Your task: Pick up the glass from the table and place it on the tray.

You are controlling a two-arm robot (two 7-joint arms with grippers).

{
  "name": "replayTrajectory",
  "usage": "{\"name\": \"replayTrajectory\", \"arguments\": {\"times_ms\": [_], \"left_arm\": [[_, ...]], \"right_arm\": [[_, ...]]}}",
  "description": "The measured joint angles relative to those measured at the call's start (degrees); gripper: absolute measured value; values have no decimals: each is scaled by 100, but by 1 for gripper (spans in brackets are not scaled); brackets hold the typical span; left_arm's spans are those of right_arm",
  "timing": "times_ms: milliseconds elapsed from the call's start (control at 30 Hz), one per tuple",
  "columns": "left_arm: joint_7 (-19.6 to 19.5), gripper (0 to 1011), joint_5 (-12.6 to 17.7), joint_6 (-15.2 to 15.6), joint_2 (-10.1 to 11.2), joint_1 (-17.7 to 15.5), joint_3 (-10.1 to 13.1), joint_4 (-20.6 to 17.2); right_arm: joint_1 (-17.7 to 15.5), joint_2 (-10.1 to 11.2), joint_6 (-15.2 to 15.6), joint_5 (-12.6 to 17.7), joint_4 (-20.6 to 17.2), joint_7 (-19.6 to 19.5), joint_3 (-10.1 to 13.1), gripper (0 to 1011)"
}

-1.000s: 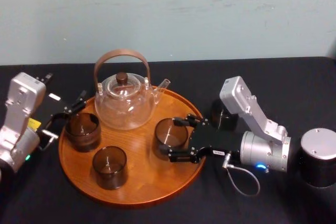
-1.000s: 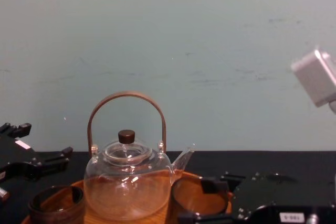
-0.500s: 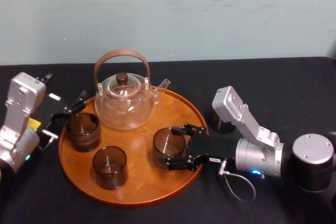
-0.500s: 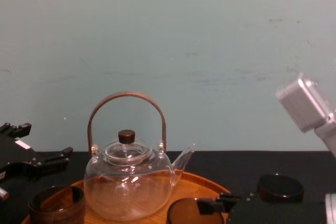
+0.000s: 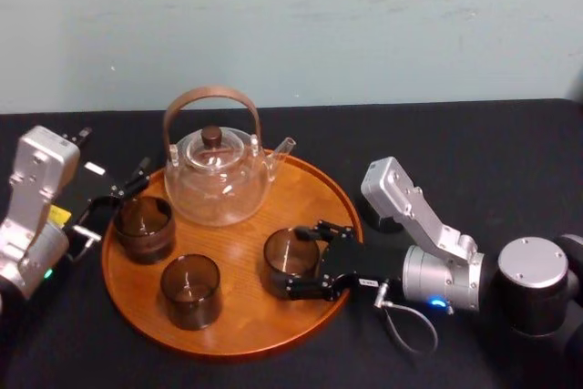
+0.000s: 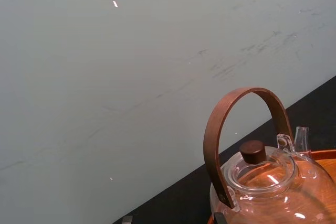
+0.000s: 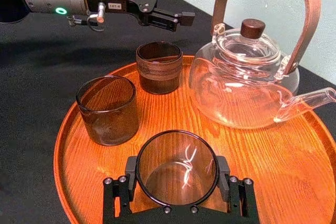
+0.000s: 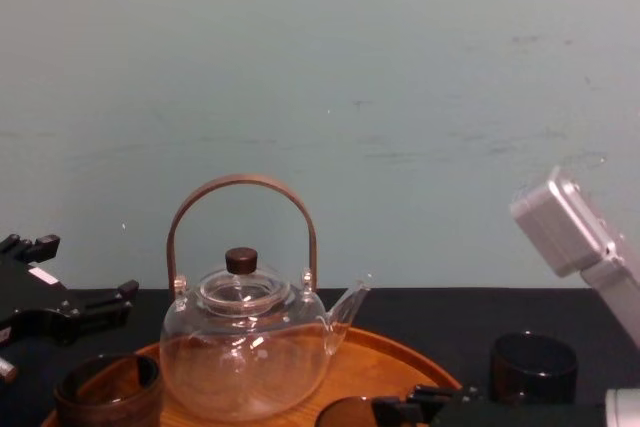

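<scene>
My right gripper [image 5: 306,263] is shut on the glass [image 5: 288,255], a smoky brown tumbler, with a finger on either side of it. The glass [image 7: 177,167] stands upright, low over the front right part of the round wooden tray [image 5: 239,339]; I cannot tell whether its base touches the wood. The right gripper [image 7: 177,181] reaches in from the tray's right side. My left gripper [image 5: 111,204] is open at the tray's left edge, beside another tumbler [image 5: 143,226], with nothing in it. The black table [image 5: 492,148] carries the tray.
A glass teapot [image 5: 216,175] with a wooden handle stands at the back of the tray [image 7: 315,145]. A third tumbler [image 5: 190,289] stands at the tray's front left. One more dark tumbler [image 8: 533,367] stands on the table behind my right arm, right of the tray.
My right gripper has carried the glass lower and toward the tray's front, so it has sunk to the chest view's bottom edge. The left arm has not moved.
</scene>
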Motion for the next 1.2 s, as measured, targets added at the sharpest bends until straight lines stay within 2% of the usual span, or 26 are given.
{"name": "replayTrajectory", "arguments": {"times_ms": [667, 833, 1200], "left_arm": [[0, 1001, 0, 0, 0, 0, 0, 0], [1, 1001, 0, 0, 0, 0, 0, 0], [0, 1001, 0, 0, 0, 0, 0, 0]], "right_arm": [[-19, -19, -14, -87, 22, -32, -10, 903], [-23, -16, 13, -104, 32, -29, -13, 997], [-20, -18, 13, -89, 30, -26, -9, 1002]]}}
